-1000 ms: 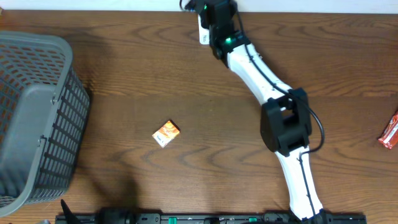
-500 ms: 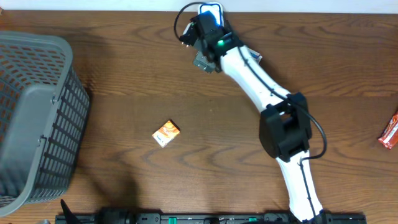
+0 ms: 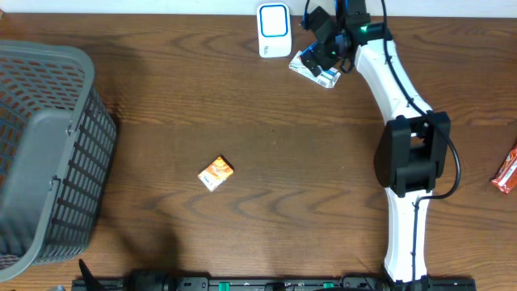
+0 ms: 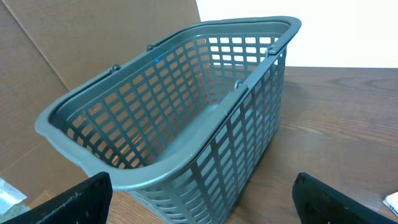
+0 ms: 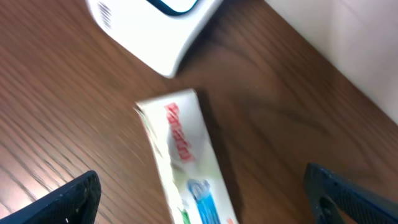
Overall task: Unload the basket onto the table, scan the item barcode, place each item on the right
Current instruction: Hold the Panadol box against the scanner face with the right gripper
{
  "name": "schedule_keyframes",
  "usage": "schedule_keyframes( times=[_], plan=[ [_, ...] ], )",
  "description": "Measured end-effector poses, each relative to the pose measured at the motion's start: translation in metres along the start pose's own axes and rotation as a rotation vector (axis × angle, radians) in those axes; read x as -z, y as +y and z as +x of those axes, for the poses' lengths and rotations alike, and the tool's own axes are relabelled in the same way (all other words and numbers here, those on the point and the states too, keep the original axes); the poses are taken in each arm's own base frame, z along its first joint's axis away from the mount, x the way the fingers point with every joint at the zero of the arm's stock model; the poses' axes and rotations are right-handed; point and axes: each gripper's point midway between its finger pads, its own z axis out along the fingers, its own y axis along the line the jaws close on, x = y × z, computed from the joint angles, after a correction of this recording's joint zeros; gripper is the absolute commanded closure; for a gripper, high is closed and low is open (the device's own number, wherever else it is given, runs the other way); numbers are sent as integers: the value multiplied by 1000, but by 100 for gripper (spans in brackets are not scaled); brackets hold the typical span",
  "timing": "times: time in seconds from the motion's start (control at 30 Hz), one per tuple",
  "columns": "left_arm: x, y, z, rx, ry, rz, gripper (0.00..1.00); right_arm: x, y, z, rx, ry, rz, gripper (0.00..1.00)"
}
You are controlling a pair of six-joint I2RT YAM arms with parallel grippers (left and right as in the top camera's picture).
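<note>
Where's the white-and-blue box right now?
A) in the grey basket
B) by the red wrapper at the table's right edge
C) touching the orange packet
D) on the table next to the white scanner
D: the box lies on the table just right of the scanner, well away from the orange packet.

- Setting: a mock shop checkout laid out on a robot test bench.
- A grey plastic shopping basket (image 3: 48,153) stands at 9 o'clock on the wood-grain table (image 3: 242,113).
- A white barcode scanner (image 3: 274,31) sits at 12 o'clock, with a boxed retail item (image 3: 323,77) just beside it.
- A small orange packet (image 3: 216,173) lies near centre, and a red wrapper (image 3: 506,171) at 3 o'clock.
- A white robot arm (image 3: 404,89) rises from a black mounting rail (image 3: 266,284) at 6 o'clock.
- Plain cardboard sheets (image 4: 93,43) back the basket in the left wrist view.
</note>
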Motion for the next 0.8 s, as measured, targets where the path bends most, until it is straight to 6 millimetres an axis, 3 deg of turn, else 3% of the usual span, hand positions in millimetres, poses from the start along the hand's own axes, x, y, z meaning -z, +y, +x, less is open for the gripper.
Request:
schedule_keyframes(
  times=[0.1, 0.27, 0.37, 0.43, 0.57, 0.8],
  plan=[
    [0, 0, 0, 0, 0, 0, 7, -12, 10, -1, 5, -10, -31, 1],
    [0, 0, 0, 0, 0, 0, 7, -54, 22, 25, -4, 47, -70, 1],
    [0, 0, 0, 0, 0, 0, 7, -68, 24, 36, -8, 65, -78, 4],
    [0, 0, 0, 0, 0, 0, 7, -72, 23, 35, -6, 57, -71, 11],
    [0, 0, 0, 0, 0, 0, 7, -73, 21, 34, -8, 49, -64, 38],
    [0, 0, 0, 0, 0, 0, 7, -76, 27, 47, -15, 103, -78, 59]
  ],
)
